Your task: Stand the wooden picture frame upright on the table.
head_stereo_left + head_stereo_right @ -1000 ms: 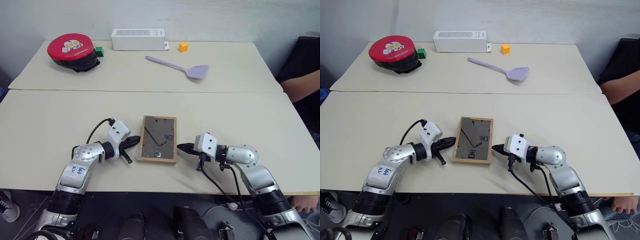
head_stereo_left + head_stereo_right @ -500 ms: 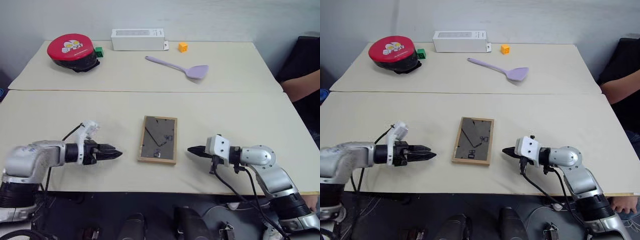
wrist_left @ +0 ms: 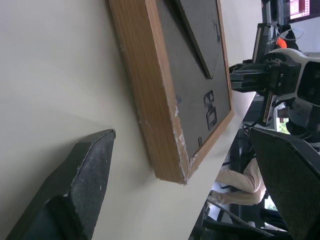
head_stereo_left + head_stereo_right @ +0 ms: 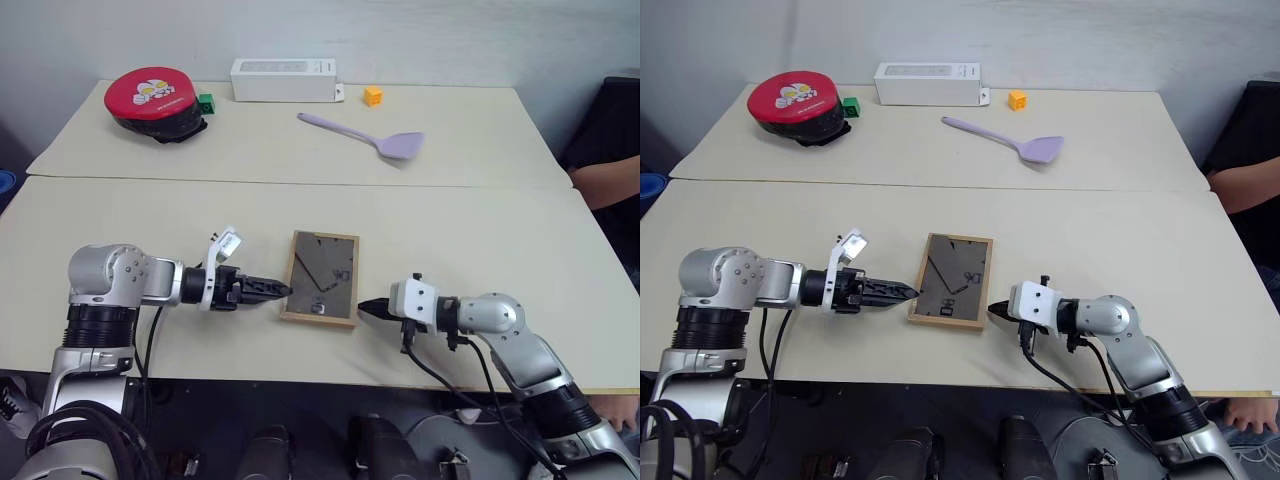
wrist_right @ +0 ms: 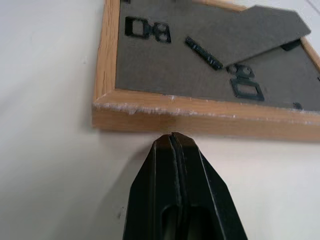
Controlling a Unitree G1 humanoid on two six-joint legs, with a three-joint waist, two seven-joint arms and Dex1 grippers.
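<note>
Picture frame (image 4: 320,278) lies face down on the near table (image 4: 500,230), between 2 grippers. Left gripper (image 4: 272,290) spread apart, right gripper (image 4: 366,308) clenched empty; uneven side pressure could slide the frame rather than lift it.

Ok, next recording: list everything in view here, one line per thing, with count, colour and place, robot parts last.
wooden picture frame: 1, light wood with dark grey back up, lying flat on the near table section, between the two tools
table: 1, pale beige, two joined sections
white box: 1, far edge
red-lidded container: 1, red and black, far left
green cube: 1, beside that container
orange cube: 1, right of the box
spatula: 1, lilac, far section
person's arm: 1, right edge
left tool: 1, black, open, at the frame's left edge
right tool: 1, black, shut, at its right edge
</note>
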